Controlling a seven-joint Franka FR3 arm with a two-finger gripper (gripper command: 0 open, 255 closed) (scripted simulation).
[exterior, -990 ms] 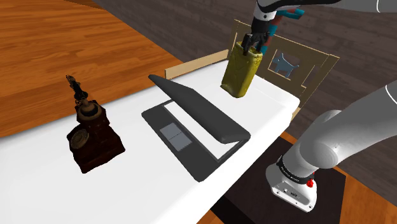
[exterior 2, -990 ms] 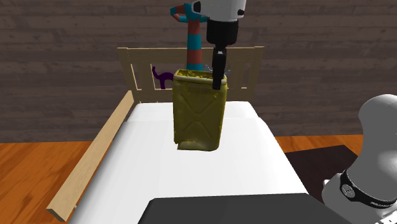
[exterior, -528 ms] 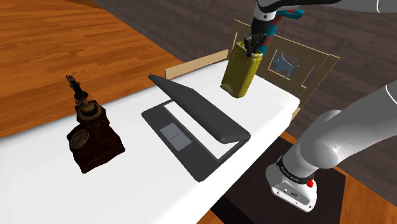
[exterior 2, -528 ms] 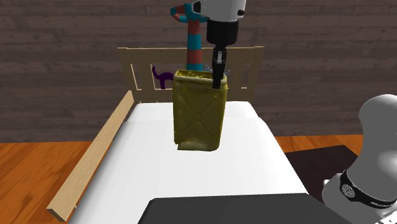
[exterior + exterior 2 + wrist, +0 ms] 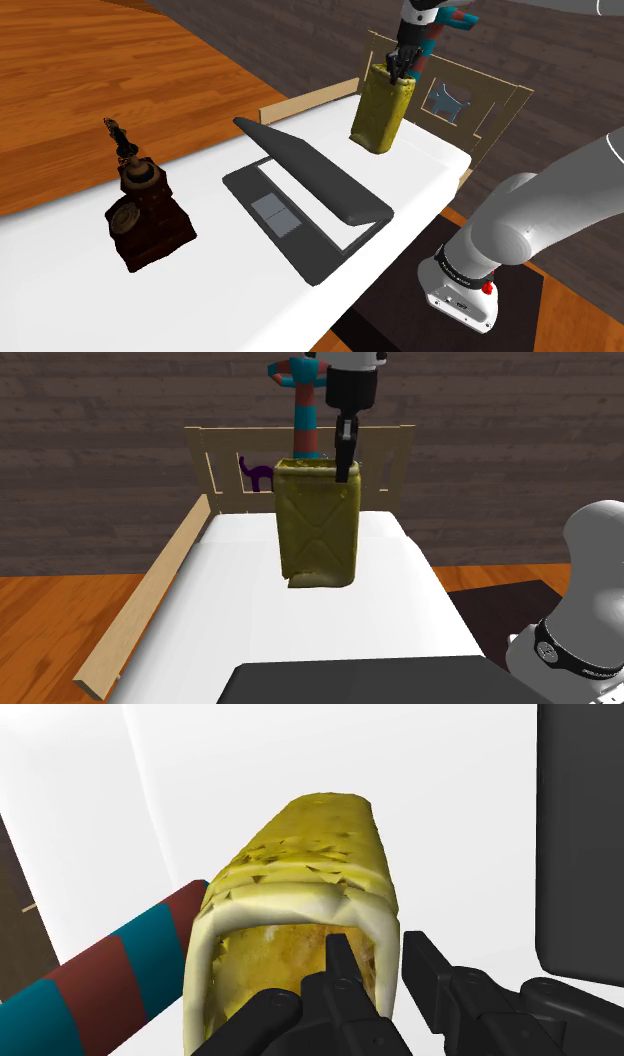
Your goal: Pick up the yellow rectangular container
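The white arm (image 5: 540, 215) reaches up and over, its wrist turned downward; the two black fingers (image 5: 340, 974) are closed on one wall of the yellow container (image 5: 318, 532).

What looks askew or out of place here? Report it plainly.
The yellow container hangs above the white bed, held only by one wall: one of the jaws sits inside its open top, the other outside. Gripped off-centre at the rim, it leans slightly. Nothing looks spilled or damaged.

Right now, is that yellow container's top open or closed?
Open. The wrist view looks into the yellow container's hollow mouth, and the gripper clasps its rim, one finger inside, one outside.
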